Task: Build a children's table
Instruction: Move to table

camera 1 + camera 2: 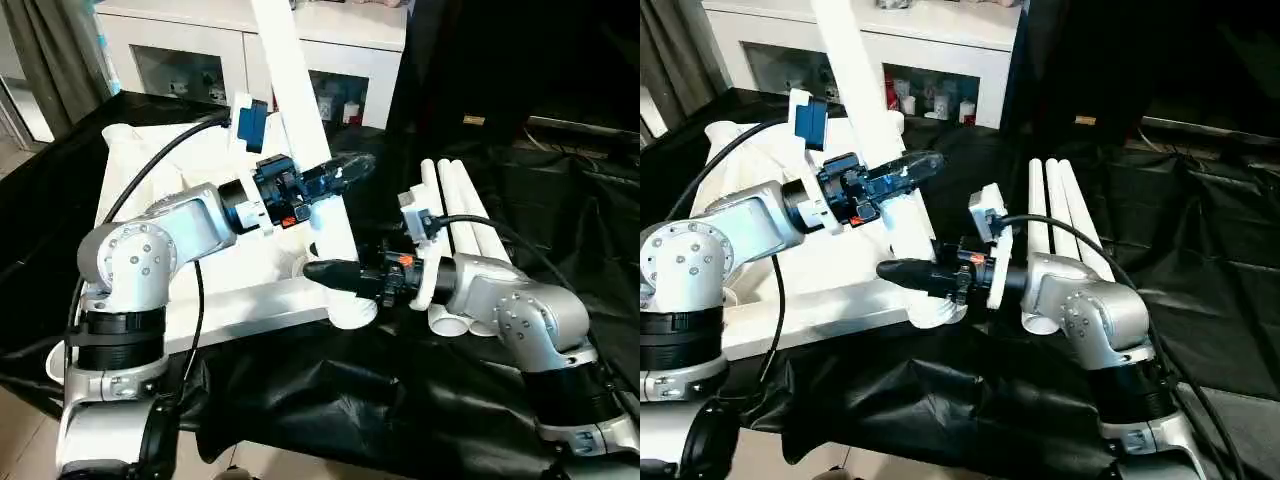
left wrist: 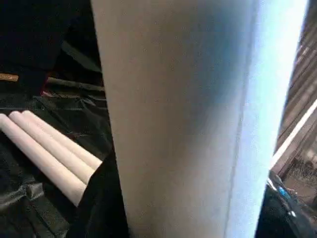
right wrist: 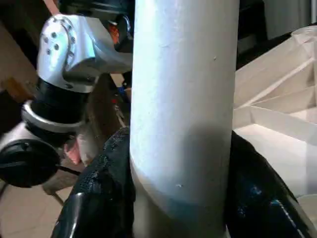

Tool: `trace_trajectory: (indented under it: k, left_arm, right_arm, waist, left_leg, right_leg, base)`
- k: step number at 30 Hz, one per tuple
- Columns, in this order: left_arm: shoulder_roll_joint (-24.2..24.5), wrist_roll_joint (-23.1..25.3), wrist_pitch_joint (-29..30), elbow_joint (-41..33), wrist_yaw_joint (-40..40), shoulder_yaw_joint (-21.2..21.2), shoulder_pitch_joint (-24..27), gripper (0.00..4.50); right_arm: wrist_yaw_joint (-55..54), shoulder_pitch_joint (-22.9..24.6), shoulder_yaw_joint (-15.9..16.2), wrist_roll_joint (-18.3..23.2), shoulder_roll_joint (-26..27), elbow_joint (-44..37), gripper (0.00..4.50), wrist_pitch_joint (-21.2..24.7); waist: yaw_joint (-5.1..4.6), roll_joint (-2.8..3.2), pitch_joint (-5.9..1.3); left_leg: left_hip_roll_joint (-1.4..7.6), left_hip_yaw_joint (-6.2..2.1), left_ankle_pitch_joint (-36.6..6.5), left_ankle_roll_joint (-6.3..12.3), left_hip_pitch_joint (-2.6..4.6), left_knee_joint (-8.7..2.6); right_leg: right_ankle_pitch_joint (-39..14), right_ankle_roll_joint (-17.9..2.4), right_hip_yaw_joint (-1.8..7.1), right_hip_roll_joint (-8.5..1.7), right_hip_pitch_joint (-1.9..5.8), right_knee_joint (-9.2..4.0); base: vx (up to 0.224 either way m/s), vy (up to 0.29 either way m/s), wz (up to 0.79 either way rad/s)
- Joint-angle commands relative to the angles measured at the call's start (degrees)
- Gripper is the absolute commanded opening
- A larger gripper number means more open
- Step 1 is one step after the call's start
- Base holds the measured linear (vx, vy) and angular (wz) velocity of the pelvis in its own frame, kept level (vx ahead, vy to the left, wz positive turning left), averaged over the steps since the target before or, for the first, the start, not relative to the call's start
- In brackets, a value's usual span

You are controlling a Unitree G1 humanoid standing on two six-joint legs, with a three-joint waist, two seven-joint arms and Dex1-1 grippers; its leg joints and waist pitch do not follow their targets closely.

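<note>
The children's table top (image 1: pixel 255 300) lies upside down on black cloth, its ribbed underside (image 3: pixel 277 129) facing up. One white leg (image 1: pixel 290 70) is held tilted in the air at the top's near right corner. About halfway up it, my left gripper (image 1: pixel 345 170) is shut on the leg (image 2: pixel 188 119), a black finger on each side. My right gripper (image 1: pixel 325 270) comes in from the right and is shut on the same leg (image 3: pixel 183 99) just above its base. Both fingers there press against the leg's sides.
Three spare white legs (image 1: pixel 465 205) lie side by side on the cloth right of the top, just behind my right forearm. A white glass-door cabinet (image 1: pixel 200 50) stands behind. The black cloth (image 1: pixel 330 400) drapes over the near edge.
</note>
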Motion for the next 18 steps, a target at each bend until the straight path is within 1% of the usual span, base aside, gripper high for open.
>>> trace_trajectory:
  k: [1, 2, 4, 5, 6, 7, 8, 9, 10, 11, 13, 15, 16, 18]
  left_arm:
    - [1.9, 2.2, -2.2, 0.6, -1.4, -0.6, -1.1, 1.83]
    - [2.2, 2.3, -2.3, 0.7, -2.0, -0.9, -1.1, 1.83]
    - [4.0, 2.6, -2.9, 0.9, -5.4, -2.4, -1.2, 1.82]
    - [4.4, 2.7, -2.9, 0.9, -6.2, -2.8, -1.2, 1.82]
    - [4.8, 2.8, -2.7, 1.0, -6.7, -3.2, -1.4, 1.82]
    - [5.2, 2.9, -2.8, 1.1, -7.3, -3.7, -1.5, 1.82]
    - [5.5, 3.0, -2.8, 1.1, -7.9, -4.3, -1.6, 1.82]
    - [5.8, 3.1, -2.7, 1.0, -8.6, -4.8, -1.7, 1.82]
    - [6.2, 3.0, -2.8, 1.2, -9.6, -5.5, -1.9, 1.82]
    - [6.2, 2.9, -2.7, 1.2, -9.8, -5.7, -2.0, 1.82]
    - [6.6, 3.2, -3.2, 1.6, -11.5, -7.1, -2.6, 1.82]
    - [6.5, 3.2, -3.2, 1.6, -11.8, -7.5, -2.8, 1.82]
    - [6.2, 3.1, -3.1, 1.5, -12.7, -8.1, -3.1, 1.82]
    - [6.1, 3.1, -3.0, 1.5, -12.8, -8.2, -3.2, 1.82]
  right_arm:
    - [0.3, -2.5, 1.1, 0.0, 0.5, -0.1, 2.49, 0.2]
    - [0.5, -2.8, 1.2, -0.1, 0.3, 0.3, 2.63, 0.4]
    - [2.3, -4.0, 1.9, -0.7, -0.9, 1.2, 2.80, 0.2]
    - [2.6, -4.4, 1.9, -0.8, -1.2, 1.6, 2.89, 0.3]
    - [3.1, -4.8, 1.9, -0.8, -1.6, 1.9, 2.93, 0.3]
    - [3.4, -5.1, 1.9, -0.9, -1.8, 2.1, 2.95, 0.3]
    - [3.7, -5.3, 2.0, -1.0, -2.0, 2.3, 2.95, 0.4]
    - [4.1, -5.6, 2.1, -1.0, -2.3, 2.4, 2.95, 0.7]
    - [4.6, -5.9, 2.4, -0.9, -2.6, 2.5, 2.95, 1.1]
    - [4.7, -6.0, 2.5, -0.9, -2.7, 2.5, 2.95, 1.3]
    - [5.6, -6.4, 3.3, -0.8, -3.3, 2.7, 2.95, 1.7]
    - [5.6, -6.5, 3.6, -0.8, -3.3, 2.7, 2.95, 2.0]
    - [5.5, -6.8, 4.2, -1.5, -3.3, 3.3, 2.95, 2.1]
    - [5.5, -6.9, 4.4, -1.7, -3.3, 3.5, 2.95, 2.1]
  waist:
    - [0.18, 0.75, -4.52]
    - [0.17, 0.62, -4.52]
    - [0.19, 0.73, -4.48]
    - [0.12, 0.54, -4.45]
    - [0.17, 0.64, -4.50]
    - [0.27, 0.76, -4.52]
    - [0.32, 0.74, -4.51]
    - [0.42, 0.52, -4.54]
    - [0.43, 0.39, -4.48]
    - [0.58, 0.50, -4.53]
    - [0.65, 0.39, -4.54]
    - [0.62, 0.37, -4.50]
    - [0.61, 0.28, -4.54]
    - [0.57, 0.36, -4.57]
  left_leg:
    - [0.74, -0.24, -7.3, -0.74, 0.31, -3.61]
    - [0.77, -0.20, -7.4, -0.81, 0.37, -3.63]
    - [0.80, -0.23, -7.6, -0.86, 0.39, -3.69]
    - [0.82, -0.19, -7.5, -0.87, 0.36, -3.71]
    - [0.84, -0.18, -7.3, -0.89, 0.38, -3.65]
    - [0.88, -0.13, -7.1, -0.86, 0.47, -3.60]
    - [0.82, -0.11, -7.0, -0.80, 0.39, -3.59]
    - [0.87, -0.12, -6.8, -0.79, 0.39, -3.63]
    - [0.84, -0.06, -7.0, -0.73, 0.43, -3.66]
    - [0.89, -0.07, -6.9, -0.89, 0.45, -3.63]
    - [0.84, -0.07, -6.6, -0.91, 0.35, -3.62]
    - [0.84, -0.05, -6.6, -0.92, 0.31, -3.62]
    - [0.81, -0.02, -6.3, -0.85, 0.27, -3.58]
    - [0.85, -0.01, -6.0, -0.88, 0.26, -3.54]
  right_leg:
    - [-10.7, -8.6, 2.66, -3.85, 3.59, -4.50]
    - [-10.6, -8.7, 2.68, -3.85, 3.57, -4.48]
    - [-10.5, -8.6, 2.72, -3.79, 3.57, -4.38]
    - [-10.0, -8.6, 2.77, -3.78, 3.59, -4.34]
    - [-9.5, -8.7, 2.80, -3.82, 3.60, -4.20]
    - [-8.7, -9.1, 2.83, -3.87, 3.48, -4.15]
    - [-8.5, -9.2, 2.82, -3.86, 3.54, -4.18]
    - [-8.3, -9.3, 2.80, -3.83, 3.59, -4.04]
    - [-8.8, -9.1, 2.81, -3.83, 3.57, -4.17]
    - [-8.9, -9.1, 2.86, -3.95, 3.61, -4.08]
    - [-9.0, -9.0, 2.86, -3.97, 3.70, -4.09]
    - [-9.0, -9.0, 2.88, -3.95, 3.66, -4.08]
    - [-8.7, -9.1, 2.88, -3.97, 3.71, -4.06]
    - [-8.3, -9.4, 2.87, -3.98, 3.69, -4.00]
  base:
    - [0.000, 0.000, 0.00]
    - [0.000, 0.000, 0.00]
    - [0.000, 0.000, 0.00]
    - [0.000, 0.000, 0.00]
    - [0.000, 0.000, 0.00]
    - [0.000, 0.000, 0.00]
    - [0.000, 0.000, 0.00]
    - [0.000, 0.000, 0.00]
    - [0.000, 0.000, 0.00]
    - [0.000, 0.000, 0.00]
    - [0.000, 0.000, 0.00]
    - [0.000, 0.000, 0.00]
    - [0.000, 0.000, 0.00]
    - [0.000, 0.000, 0.00]
